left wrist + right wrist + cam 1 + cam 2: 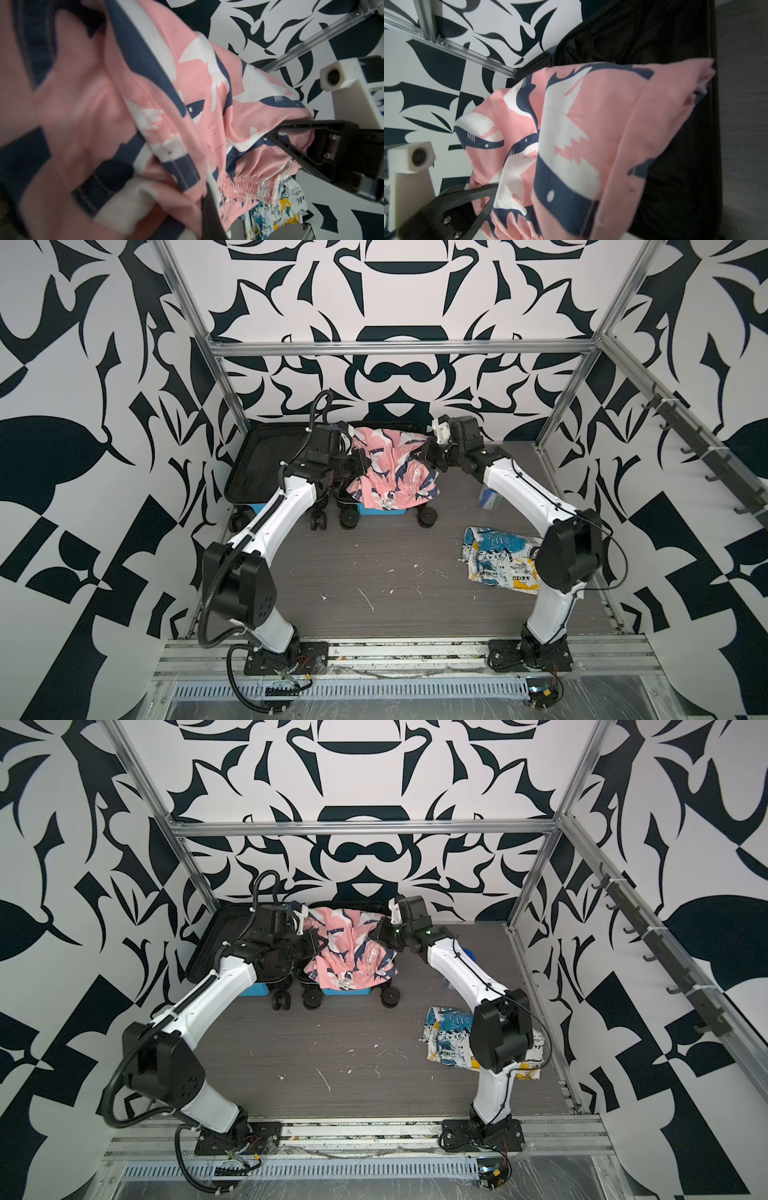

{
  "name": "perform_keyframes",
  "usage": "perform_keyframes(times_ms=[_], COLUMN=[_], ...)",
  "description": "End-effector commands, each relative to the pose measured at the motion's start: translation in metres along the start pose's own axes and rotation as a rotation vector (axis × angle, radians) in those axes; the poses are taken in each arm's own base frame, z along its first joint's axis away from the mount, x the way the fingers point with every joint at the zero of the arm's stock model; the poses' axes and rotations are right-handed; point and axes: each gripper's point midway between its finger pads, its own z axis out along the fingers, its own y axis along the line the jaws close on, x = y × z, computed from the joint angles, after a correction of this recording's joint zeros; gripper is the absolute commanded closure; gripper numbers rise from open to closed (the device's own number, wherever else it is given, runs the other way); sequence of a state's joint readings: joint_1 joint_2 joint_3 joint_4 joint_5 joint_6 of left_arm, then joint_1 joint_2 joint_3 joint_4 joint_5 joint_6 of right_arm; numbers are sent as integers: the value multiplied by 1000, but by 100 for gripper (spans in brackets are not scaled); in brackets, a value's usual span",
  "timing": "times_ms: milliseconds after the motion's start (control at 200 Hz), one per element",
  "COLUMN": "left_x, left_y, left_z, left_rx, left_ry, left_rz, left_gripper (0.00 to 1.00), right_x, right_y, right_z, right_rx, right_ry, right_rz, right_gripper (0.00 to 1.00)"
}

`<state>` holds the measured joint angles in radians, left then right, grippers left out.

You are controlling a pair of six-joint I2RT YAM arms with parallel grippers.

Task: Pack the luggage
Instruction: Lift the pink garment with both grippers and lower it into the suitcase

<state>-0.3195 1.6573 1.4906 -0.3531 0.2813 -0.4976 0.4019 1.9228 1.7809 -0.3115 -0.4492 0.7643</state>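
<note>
- The luggage (pixel 255 464) is laid open at the far left of the table (pixel 374 572), with the black lining of its left half bared.
- The left gripper (pixel 359 462) is clamped on the left edge of a pink shark-print garment (pixel 390 472).
- The garment is held over the luggage's right half.
- The right gripper (pixel 428 454) is pinched tight on the garment's right edge.
- A printed white, blue and yellow cloth (pixel 498 556) is spread on the table at the near right.
</note>
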Motion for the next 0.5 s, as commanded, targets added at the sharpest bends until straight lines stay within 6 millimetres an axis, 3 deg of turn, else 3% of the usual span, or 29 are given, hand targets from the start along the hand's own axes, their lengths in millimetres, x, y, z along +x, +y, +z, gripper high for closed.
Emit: perform_keyframes(times_ms=[0, 205, 495], left_x=[-26, -31, -3], left_y=[12, 60, 105], left_z=[11, 48, 93], left_rx=[36, 24, -20], left_ry=[-12, 45, 150], left_rz=[-6, -94, -162], left_gripper=[100, 100, 100], right_x=[-30, -46, -30], right_y=[29, -7, -56], right_z=[7, 56, 91], right_rx=[-83, -71, 24], right_ry=[-26, 16, 63], right_rz=[-21, 69, 97], right_gripper=[100, 100, 100])
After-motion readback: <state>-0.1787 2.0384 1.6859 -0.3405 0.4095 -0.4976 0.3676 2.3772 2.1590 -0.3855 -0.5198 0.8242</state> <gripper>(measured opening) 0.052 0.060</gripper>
